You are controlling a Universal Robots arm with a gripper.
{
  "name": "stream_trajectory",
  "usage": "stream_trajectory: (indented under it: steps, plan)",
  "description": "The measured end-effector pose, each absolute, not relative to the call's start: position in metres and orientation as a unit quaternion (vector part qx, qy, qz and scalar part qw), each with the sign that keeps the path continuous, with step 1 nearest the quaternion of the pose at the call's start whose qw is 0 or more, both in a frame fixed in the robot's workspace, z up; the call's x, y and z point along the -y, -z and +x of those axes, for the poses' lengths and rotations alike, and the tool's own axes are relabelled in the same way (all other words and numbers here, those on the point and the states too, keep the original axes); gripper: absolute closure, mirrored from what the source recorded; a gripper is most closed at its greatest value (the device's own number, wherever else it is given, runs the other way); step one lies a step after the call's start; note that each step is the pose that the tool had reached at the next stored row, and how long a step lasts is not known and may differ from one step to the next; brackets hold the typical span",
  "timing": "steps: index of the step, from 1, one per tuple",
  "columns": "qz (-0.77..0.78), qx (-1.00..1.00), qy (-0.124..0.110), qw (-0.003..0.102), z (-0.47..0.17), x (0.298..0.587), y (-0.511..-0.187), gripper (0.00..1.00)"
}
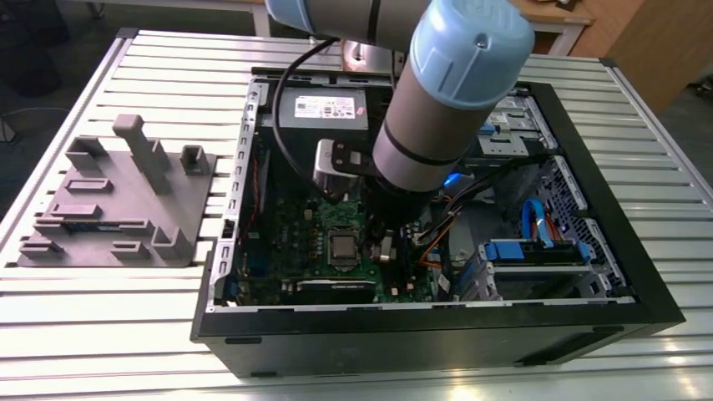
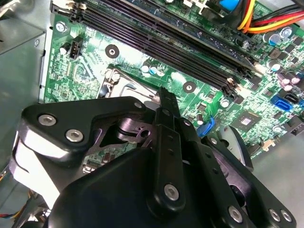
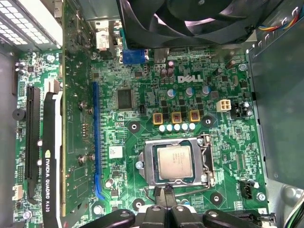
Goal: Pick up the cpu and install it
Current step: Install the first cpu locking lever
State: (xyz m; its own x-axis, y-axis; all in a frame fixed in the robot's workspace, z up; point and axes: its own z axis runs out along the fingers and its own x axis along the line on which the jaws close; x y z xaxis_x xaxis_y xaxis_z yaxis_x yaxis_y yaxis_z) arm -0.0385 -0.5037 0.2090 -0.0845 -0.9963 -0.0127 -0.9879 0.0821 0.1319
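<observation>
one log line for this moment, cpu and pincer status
cpu: seated in motherboard socket | pincer: just beside socket, holding nothing, fingertips together | arm: reaching into open pc case

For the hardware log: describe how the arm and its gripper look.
The arm is a thick grey tube with pale blue joint caps, a black band around it and a black cable looping beside it. The gripper is matte black, built of angular linkage plates held by round silver screws, narrowing to slim black fingers.
</observation>
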Motion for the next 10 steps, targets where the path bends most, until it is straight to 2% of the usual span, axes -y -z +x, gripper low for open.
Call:
stream_trajectory:
  steps: [10]
  plan:
    - [0.682,0.729,0.054,0.039,-0.0386,0.5063,-0.2025,0.90]
